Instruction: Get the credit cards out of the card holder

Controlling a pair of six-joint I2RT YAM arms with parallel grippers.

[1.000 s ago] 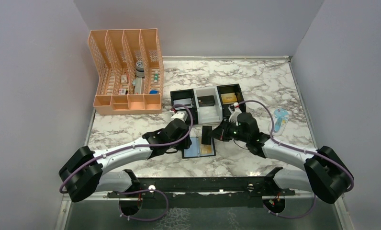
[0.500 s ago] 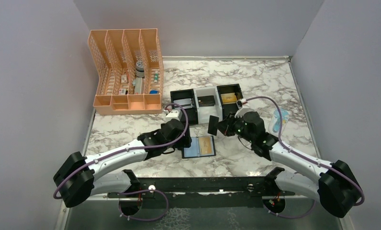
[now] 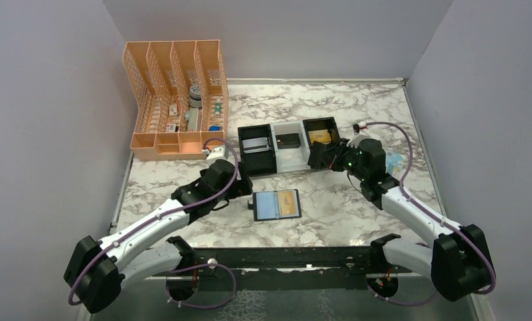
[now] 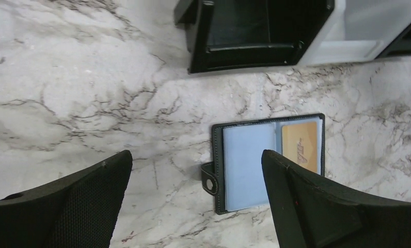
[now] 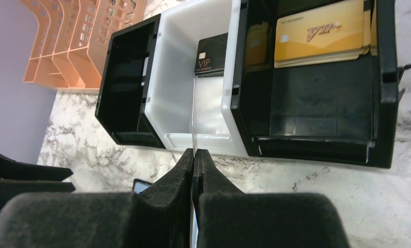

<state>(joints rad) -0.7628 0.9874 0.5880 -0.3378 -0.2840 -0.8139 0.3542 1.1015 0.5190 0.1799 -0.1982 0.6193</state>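
Note:
The card holder (image 3: 277,205) lies open and flat on the marble, blue-grey lining up, snap tab (image 4: 209,179) on its left edge. A gold credit card (image 4: 300,145) sits in its right pocket; the left pocket (image 4: 249,165) shows only lining. My left gripper (image 4: 195,155) hangs open just left of the holder, touching nothing. My right gripper (image 5: 194,153) is shut on a dark credit card (image 3: 315,155), seen edge-on as a thin line (image 5: 193,119) in the right wrist view. It holds the card above the near side of the trays.
Three trays stand in a row behind the holder: a black one (image 3: 255,150), the white one (image 3: 291,158) with a black VIP card (image 5: 212,54), and a black one (image 5: 384,77) with gold VIP cards (image 5: 319,31). An orange file rack (image 3: 176,100) is back left, a blue-white item (image 3: 391,167) at right.
My left gripper has opened wide and drawn back to the left, away from the holder. My right gripper has carried the dark card from above the holder up and right to the trays.

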